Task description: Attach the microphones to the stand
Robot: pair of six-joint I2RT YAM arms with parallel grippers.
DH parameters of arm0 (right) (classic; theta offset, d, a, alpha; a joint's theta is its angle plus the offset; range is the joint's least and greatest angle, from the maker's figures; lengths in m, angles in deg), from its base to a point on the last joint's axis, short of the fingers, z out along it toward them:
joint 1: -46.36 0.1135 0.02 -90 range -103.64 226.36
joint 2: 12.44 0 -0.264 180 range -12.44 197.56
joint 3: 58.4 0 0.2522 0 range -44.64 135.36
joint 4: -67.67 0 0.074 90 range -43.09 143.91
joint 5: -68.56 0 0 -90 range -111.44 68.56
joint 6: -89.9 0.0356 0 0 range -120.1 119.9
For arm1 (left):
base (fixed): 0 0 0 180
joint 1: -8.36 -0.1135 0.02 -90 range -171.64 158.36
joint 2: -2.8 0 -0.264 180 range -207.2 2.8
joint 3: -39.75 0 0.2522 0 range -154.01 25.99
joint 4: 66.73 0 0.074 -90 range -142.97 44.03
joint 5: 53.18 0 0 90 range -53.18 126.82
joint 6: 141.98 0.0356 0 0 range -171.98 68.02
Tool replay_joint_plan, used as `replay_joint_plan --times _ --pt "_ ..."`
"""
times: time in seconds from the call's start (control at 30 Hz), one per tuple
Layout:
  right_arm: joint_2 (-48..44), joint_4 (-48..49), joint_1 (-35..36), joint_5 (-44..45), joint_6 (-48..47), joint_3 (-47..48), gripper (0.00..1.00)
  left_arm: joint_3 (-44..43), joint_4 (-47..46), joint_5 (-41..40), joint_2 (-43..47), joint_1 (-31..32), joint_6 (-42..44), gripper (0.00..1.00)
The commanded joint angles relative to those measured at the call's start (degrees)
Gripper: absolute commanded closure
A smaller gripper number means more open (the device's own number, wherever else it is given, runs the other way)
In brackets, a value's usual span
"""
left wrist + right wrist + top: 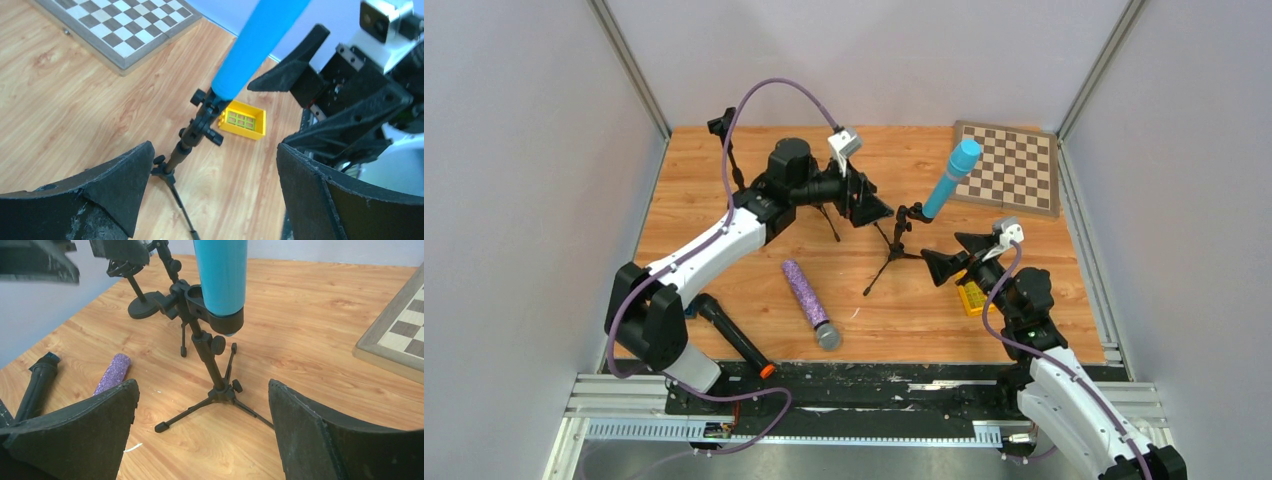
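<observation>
Wood covered the surface (pixel 904 320). The blue microphone (pixel 951 178) sat in the stand (pixel 894 250) near the middle. The left claw (pixel 871 200) and the right claw (pixel 941 250) were both wide, holding nothing. The purple microphone (pixel 809 303) lay flat toward the near edge from the left claw, its length running far to near. The left arm (pixel 714 240) looked closer. The black microphone (pixel 734 340) lay by the near left corner.

Wood-grain counter (pixel 904 320), orange-brown, planked pattern. Enclosed on three sides by plain pale grey walls: back (pixel 854 50), left (pixel 514 200), right (pixel 1194 180). Aluminium corner posts (pixel 630 65) (pixel 1101 65) rise where the walls meet. Near edge: scuffed black strip (pixel 874 375), then slotted aluminium rail (pixel 824 432). Light even and diffuse; shadows on the wood soft.
</observation>
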Motion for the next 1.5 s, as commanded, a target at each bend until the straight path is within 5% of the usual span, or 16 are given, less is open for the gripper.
replay_joint_plan --times 0.0,0.27,0.83,1.1,1.47 --pt "-1.5 -1.4 0.0 -1.6 1.5 -0.2 0.00 6.9 -13.5 3.8 3.6 0.0 9.4 0.00" --pt "-2.2 -2.4 0.0 -0.9 1.5 -0.7 0.00 1.6 -6.2 7.9 -2.8 0.0 14.3 0.00" --pt "-3.2 -4.7 -0.1 1.0 0.1 0.0 0.00 0.1 -17.5 12.5 -11.5 1.8 22.5 0.06" --pt "-2.8 -5.0 -0.1 1.1 -0.5 0.6 0.00 -4.8 -14.9 12.1 -15.0 2.8 25.6 0.19" --pt "-2.3 -4.5 -0.1 1.1 -0.4 0.2 0.00 -7.2 -11.4 13.0 -16.6 3.7 28.7 0.51"
